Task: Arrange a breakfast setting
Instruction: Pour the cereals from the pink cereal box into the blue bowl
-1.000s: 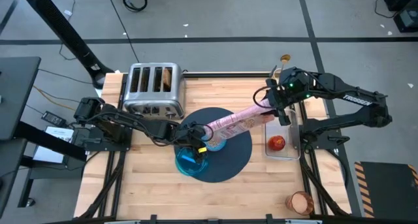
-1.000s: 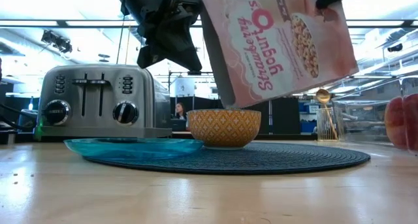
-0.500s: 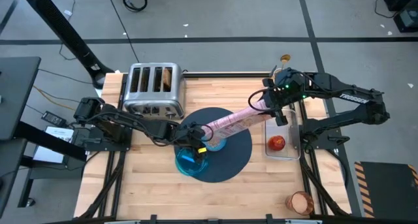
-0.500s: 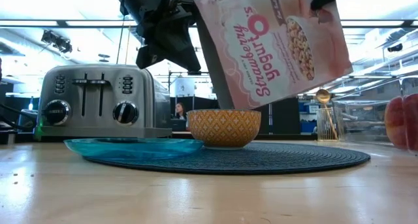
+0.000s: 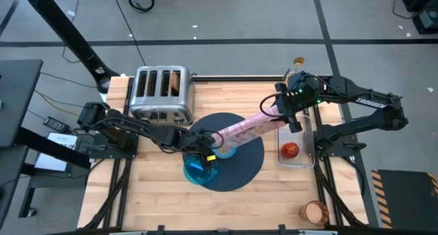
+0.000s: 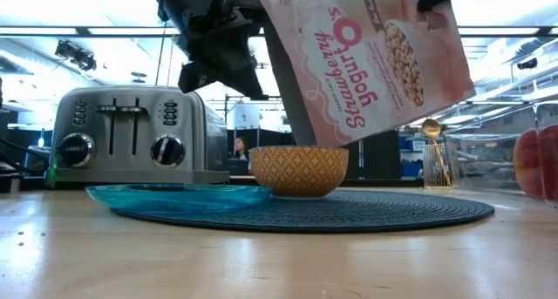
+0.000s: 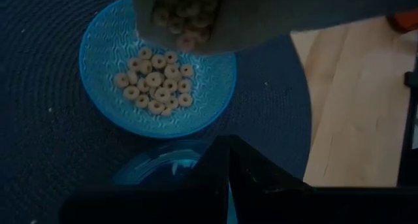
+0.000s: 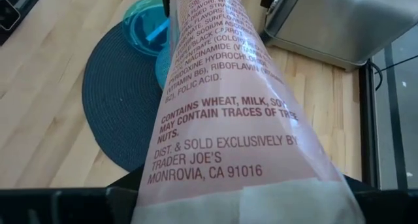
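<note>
Wood table [image 5: 157,194] bare at front; mat [image 5: 250,163] central. Right pincer [image 5: 287,115] grips tilted cereal bag [image 5: 246,129] over bowl [image 7: 157,87]. Left pincer [image 5: 205,147] closed, beside the bag's mouth.

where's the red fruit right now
In the high view, the red fruit lies in a clear tray on the table's right side, just right of the round mat.

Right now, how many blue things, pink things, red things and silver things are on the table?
Blue: 3, the mat, the bowl and the plate
Pink: 1, the cereal bag
Red: 1, the fruit
Silver: 1, the toaster
Total: 6
</note>
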Available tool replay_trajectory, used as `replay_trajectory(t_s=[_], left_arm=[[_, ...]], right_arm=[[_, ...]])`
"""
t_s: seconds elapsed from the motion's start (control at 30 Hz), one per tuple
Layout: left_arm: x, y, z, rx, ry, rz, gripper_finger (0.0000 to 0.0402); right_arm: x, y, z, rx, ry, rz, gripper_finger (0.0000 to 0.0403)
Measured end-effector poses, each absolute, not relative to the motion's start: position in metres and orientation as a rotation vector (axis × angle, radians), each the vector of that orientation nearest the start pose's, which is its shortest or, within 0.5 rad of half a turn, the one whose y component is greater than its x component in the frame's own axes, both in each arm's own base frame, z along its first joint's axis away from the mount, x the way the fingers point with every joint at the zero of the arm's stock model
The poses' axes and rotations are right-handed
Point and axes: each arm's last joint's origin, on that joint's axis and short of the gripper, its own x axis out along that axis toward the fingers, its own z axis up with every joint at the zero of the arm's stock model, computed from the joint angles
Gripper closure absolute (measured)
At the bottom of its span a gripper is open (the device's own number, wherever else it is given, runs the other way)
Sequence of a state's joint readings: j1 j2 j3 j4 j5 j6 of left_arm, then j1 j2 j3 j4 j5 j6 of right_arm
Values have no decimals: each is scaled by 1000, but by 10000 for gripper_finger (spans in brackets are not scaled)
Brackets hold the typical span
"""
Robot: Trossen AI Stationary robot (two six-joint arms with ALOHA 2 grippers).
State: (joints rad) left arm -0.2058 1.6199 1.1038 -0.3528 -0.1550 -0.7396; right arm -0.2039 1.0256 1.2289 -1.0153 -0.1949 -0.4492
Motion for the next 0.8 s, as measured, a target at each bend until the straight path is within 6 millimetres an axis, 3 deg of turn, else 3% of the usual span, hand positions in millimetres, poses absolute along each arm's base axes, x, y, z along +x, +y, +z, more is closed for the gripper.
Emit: replay_trajectory(t_s=[0.33, 0.8], left_arm=[[317, -61, 241, -492, 834, 279, 398], [316, -61, 242, -495, 825, 290, 399]], right_arm=[[174, -30, 367, -273, 789, 160, 213], [176, -29, 369, -262, 767, 158, 213]])
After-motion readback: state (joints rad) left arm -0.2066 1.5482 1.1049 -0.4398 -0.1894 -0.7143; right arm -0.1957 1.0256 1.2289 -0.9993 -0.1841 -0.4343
